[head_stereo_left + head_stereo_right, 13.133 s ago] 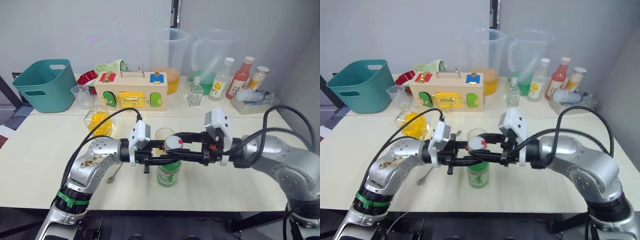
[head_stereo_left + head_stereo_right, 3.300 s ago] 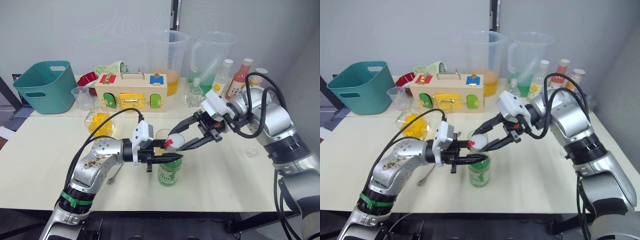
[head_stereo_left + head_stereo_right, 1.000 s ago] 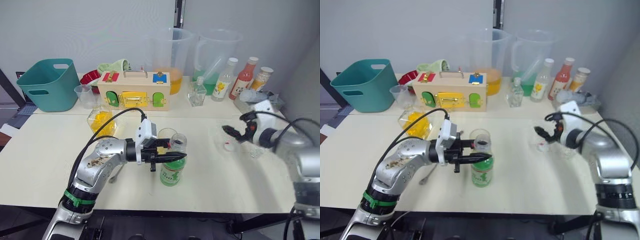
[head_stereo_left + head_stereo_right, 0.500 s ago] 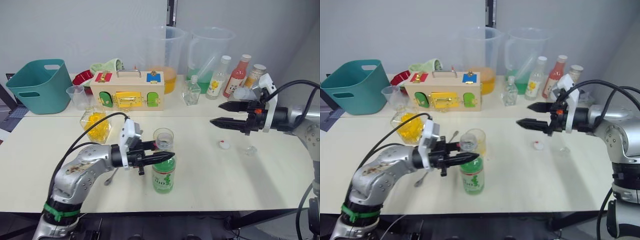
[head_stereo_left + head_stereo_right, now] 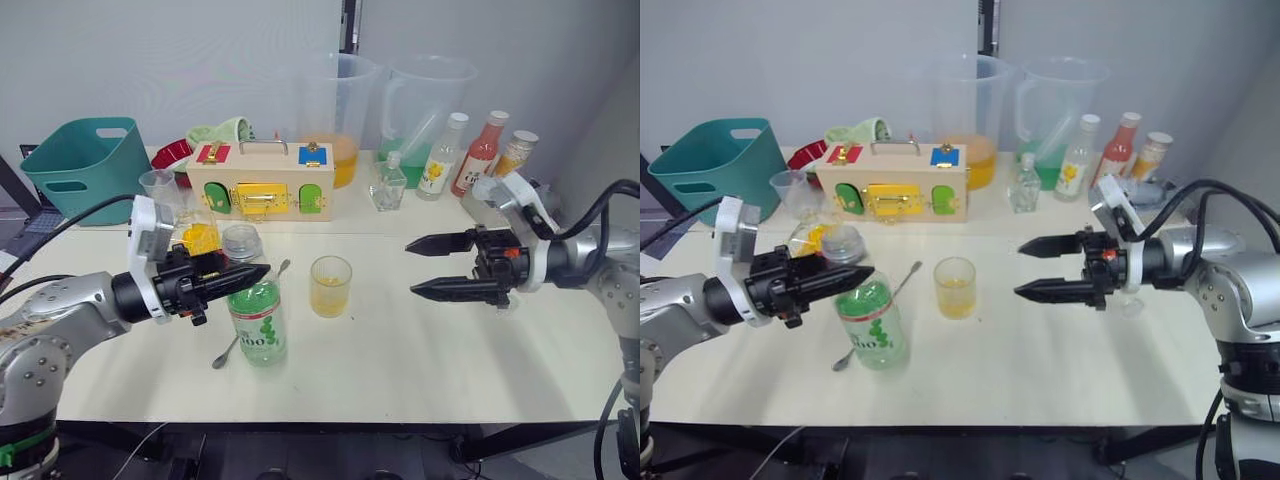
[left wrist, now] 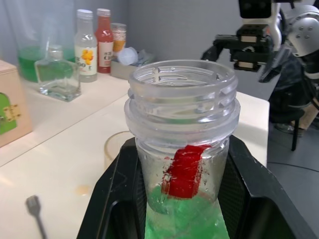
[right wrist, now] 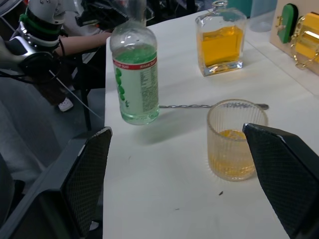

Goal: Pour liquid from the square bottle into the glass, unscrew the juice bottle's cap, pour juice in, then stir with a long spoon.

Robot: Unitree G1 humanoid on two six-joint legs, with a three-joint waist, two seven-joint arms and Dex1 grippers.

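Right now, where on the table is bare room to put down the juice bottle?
Bare patches: the front strip near the table edge, and between the glass and the right end effector. Crowded: the back row by the wooden box and jugs.

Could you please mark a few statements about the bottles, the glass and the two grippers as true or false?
1. The juice bottle has no cap on its neck. True.
2. The glass is empty. False: it holds some yellow liquid in its lower part.
3. The left gripper is clamped around the juice bottle's neck. True.
4. The right gripper is holding the long spoon. False: its fingers are open and hold nothing; the spoon lies on the table between the juice bottle and the glass.
5. The square bottle lies on its side. False: it stands upright with yellow liquid inside.
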